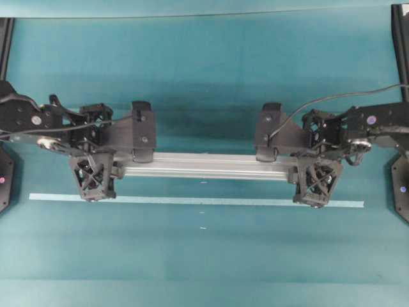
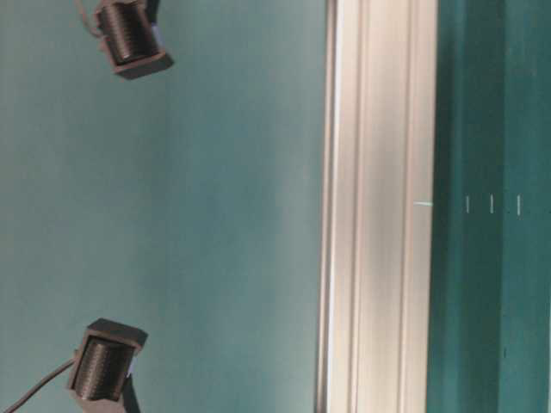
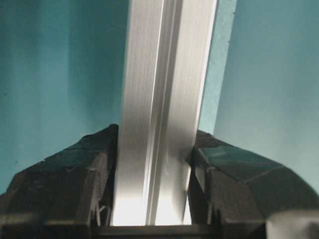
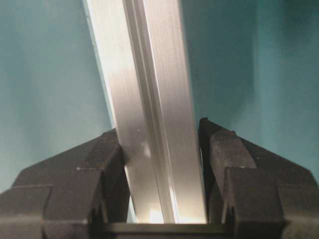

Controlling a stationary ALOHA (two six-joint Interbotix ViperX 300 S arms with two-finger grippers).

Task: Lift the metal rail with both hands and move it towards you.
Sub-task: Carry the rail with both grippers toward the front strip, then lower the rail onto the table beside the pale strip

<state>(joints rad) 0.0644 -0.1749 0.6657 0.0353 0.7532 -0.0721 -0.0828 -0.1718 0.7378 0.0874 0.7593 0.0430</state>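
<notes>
Long grooved silver aluminium rail (image 1: 204,165) clamped at its ends by left black lattice-fingered gripper (image 1: 93,178) and right black lattice-fingered gripper (image 1: 316,182), level above teal tabletop (image 1: 204,256). Thin pale tape strip (image 1: 192,200) just nearer, parallel, apart. Nothing else close by.

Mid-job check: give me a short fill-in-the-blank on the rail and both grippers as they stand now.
1. The left gripper is shut on the ____ end of the metal rail in the overhead view.
2. The right gripper is shut on the metal ____.
3. The pale tape strip lies on the ____ tabletop.

Missing words: left; rail; teal
</notes>
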